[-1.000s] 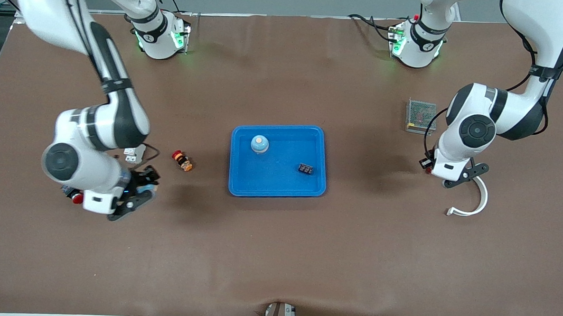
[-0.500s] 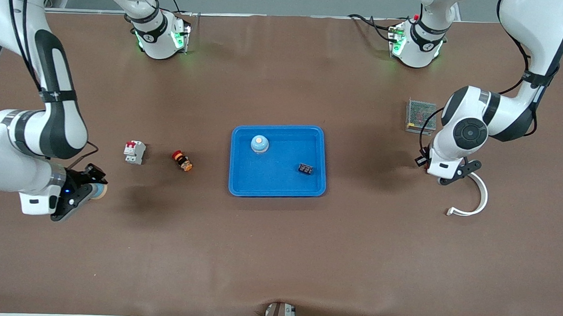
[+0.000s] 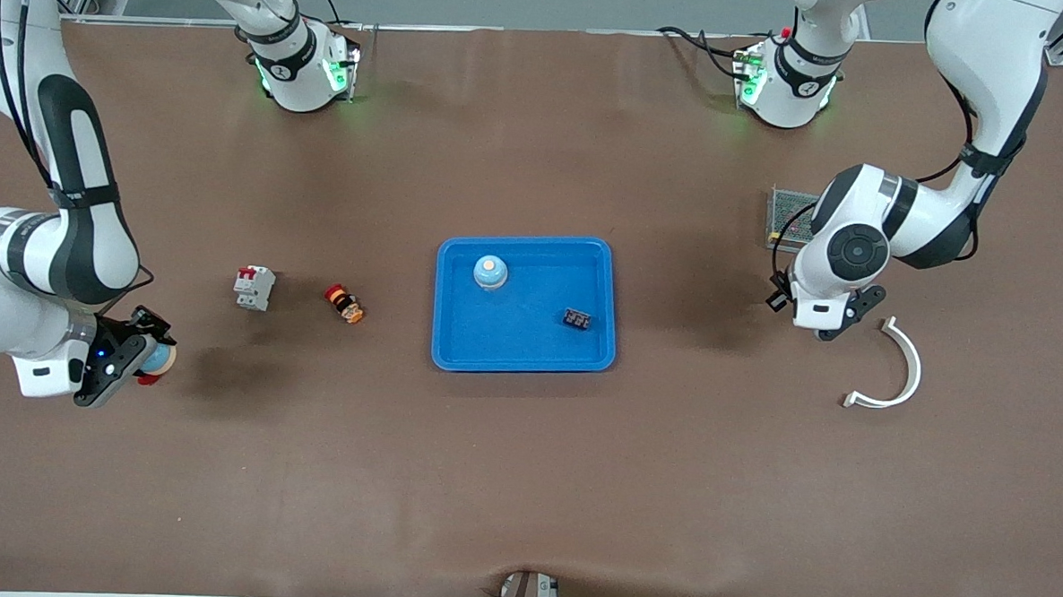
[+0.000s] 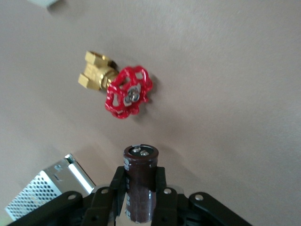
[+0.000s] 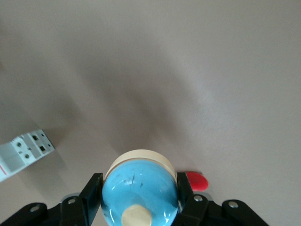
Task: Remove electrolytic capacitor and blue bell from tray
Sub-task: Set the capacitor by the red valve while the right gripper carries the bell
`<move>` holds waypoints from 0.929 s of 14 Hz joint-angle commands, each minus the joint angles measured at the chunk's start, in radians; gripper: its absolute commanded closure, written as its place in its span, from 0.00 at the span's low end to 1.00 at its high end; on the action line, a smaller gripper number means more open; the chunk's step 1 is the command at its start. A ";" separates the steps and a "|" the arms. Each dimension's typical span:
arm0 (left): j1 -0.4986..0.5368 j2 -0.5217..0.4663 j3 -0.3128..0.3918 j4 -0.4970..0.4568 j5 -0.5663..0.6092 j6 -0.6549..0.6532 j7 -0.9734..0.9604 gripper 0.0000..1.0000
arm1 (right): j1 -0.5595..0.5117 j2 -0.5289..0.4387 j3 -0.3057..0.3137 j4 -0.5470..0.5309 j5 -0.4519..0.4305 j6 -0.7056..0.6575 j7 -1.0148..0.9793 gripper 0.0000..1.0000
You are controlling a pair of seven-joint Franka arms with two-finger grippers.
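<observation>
- One tray (image 3: pixel 523 356), well apart from both hands and between them, holds one blue bell (image 3: pixel 490 272) and one black ridged block (image 3: pixel 576 318); no capacitor lies in it.
- Two hands, both loaded. The right hand (image 5: pixel 140 200) is clamped around a second blue bell (image 5: pixel 140 190), over bare counter (image 3: pixel 524 478) at the right arm's end. The left hand (image 4: pixel 140 193) is closed tight on the one electrolytic capacitor (image 4: pixel 140 181), over the counter at the left arm's end.
- Two bells in all, then: one out, one left in the tray.
- By my reading both items are lifted clear but not yet set down. Whether the tray's bell must go too is unclear.
- One red-wheeled valve (image 4: pixel 128 92) and one mesh box (image 4: pixel 44 188) lie near the left hand; one white breaker (image 5: pixel 23 153) lies near the right hand.
</observation>
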 commanded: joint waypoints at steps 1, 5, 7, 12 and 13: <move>0.035 0.021 -0.009 -0.011 0.001 0.029 -0.084 1.00 | -0.031 -0.024 0.022 -0.092 -0.001 0.072 -0.024 0.43; 0.043 0.034 -0.009 -0.014 0.001 0.029 -0.161 1.00 | -0.054 -0.026 0.027 -0.172 0.005 0.165 -0.055 0.43; 0.035 0.034 -0.009 -0.016 0.001 0.027 -0.198 1.00 | -0.066 -0.024 0.027 -0.186 0.005 0.180 -0.073 0.43; 0.043 0.053 -0.005 -0.013 0.018 0.024 -0.188 1.00 | -0.082 -0.024 0.029 -0.278 0.010 0.307 -0.082 0.43; 0.046 0.054 -0.005 -0.008 0.018 0.024 -0.186 1.00 | -0.082 -0.024 0.029 -0.281 0.010 0.313 -0.082 0.43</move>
